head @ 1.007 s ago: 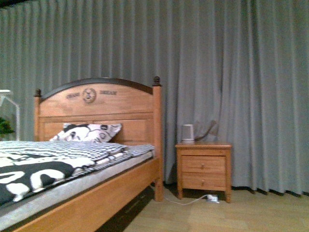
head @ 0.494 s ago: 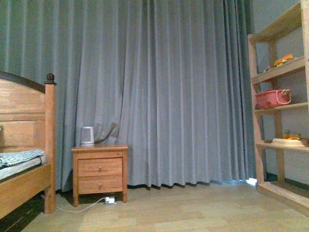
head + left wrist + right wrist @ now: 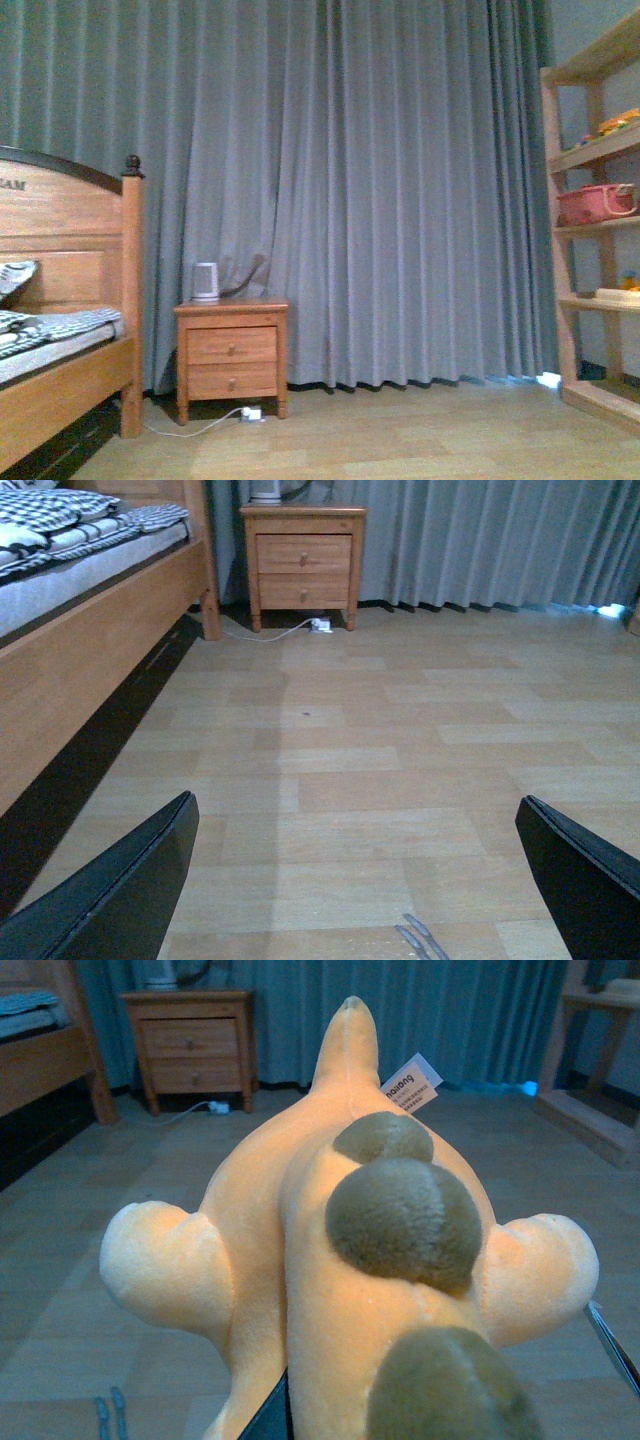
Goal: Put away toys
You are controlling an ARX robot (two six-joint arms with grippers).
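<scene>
Overhead view has shifted left; right hand [image 3: 445, 1385] grips the plush [image 3: 350, 1210], left hand [image 3: 350, 875] gaping.

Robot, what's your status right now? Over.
Left gripper open, empty, above bare floor. Right gripper shut on plush toy. Nothing seen on the floor between here and the shelf.

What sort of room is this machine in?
Probably a bedroom, maybe a child's: a wooden bed with bedding, a nightstand beside it, and an orange plush toy held above the floor.
</scene>
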